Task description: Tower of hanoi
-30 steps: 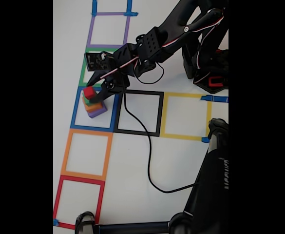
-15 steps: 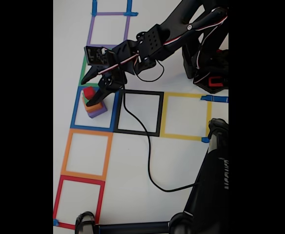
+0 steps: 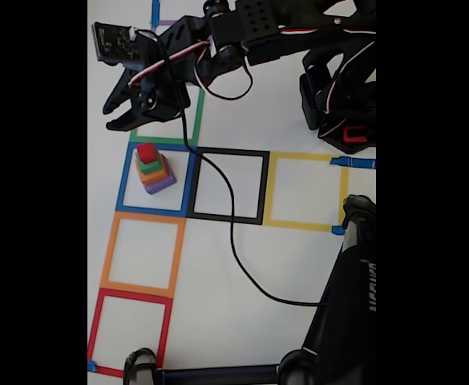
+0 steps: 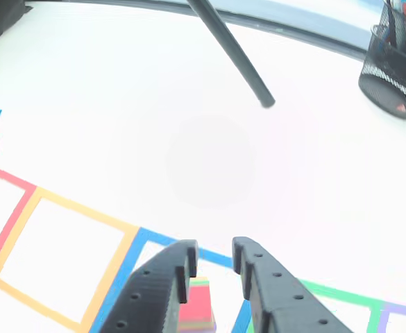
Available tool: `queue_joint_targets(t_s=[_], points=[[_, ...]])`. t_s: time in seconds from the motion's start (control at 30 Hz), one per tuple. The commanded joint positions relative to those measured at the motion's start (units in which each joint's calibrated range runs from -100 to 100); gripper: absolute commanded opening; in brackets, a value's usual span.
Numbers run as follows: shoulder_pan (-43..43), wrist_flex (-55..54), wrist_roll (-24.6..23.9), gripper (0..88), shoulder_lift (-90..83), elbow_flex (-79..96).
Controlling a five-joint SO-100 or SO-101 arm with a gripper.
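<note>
A four-block tower stands inside the blue tape square (image 3: 125, 180) in the fixed view: a red cube (image 3: 147, 151) on top, then green (image 3: 148, 166), orange (image 3: 155, 175) and purple (image 3: 160, 184) blocks. My gripper (image 3: 108, 116) hangs above and beyond the tower, over the green tape square, apart from the blocks. Its fingers stand slightly apart with nothing between them. In the other view the gripper (image 4: 214, 248) looks down past its black fingers, and the red cube (image 4: 197, 305) shows just below them.
Tape squares run in a column: purple, green (image 3: 200, 112), blue, orange (image 3: 142, 255), red (image 3: 130, 333); black (image 3: 230, 186) and yellow (image 3: 305, 191) squares lie beside the blue. A black cable (image 3: 238, 257) crosses the table. A camera stand (image 3: 342, 305) stands bottom right. A mesh pen holder (image 4: 391, 69) sits far right.
The gripper opened off the red cube, which stays on top of the tower. The arm then lifted and drew back toward the green square.
</note>
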Motion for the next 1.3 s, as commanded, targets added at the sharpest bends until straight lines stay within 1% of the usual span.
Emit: queue_joint_targets(t_s=[0.0,0.07,0.13,0.17,0.23,0.27,0.3,0.33,0.5,0.57,0.6,0.67,0.83,0.9,0.97,1.1,1.2,1.27], points=[[0.54,19.1,-10.38,0.0,-1.95,-15.25],[0.92,24.61,-23.74,0.0,-1.3,-20.7],[1.3,31.9,-35.06,0.0,0.31,-27.16],[1.5,35.14,-41.49,0.0,0.88,-29.61],[1.78,40.48,-54.34,0.0,1.93,-33.43],[1.69,42.67,-59.58,0.0,2.25,-34.43],[1.5,44.53,-65.83,0.0,2.73,-35.16],[1.4,45.58,-71.07,0.0,2.98,-35.25],[1.5,49.95,-94.07,0.1,4.59,-36.61],[1.5,50.68,-101.34,0.1,4.91,-37.07],[1.4,50.93,-106.07,0.1,5.08,-37.52],[1.21,51.65,-112.33,0.1,5.32,-38.79],[0.44,52.63,-126.02,0.0,4.59,-41.89],[0.44,52.71,-130.25,0.0,3.38,-42.89],[0.44,52.71,-132.61,0.0,1.6,-43.07],[1.3,52.55,-133.29,0.0,-1.71,-43.07],[2.45,53.19,-135.66,0.1,-3.73,-42.98],[1.59,52.71,-136.33,0.1,-5.99,-40.43]])
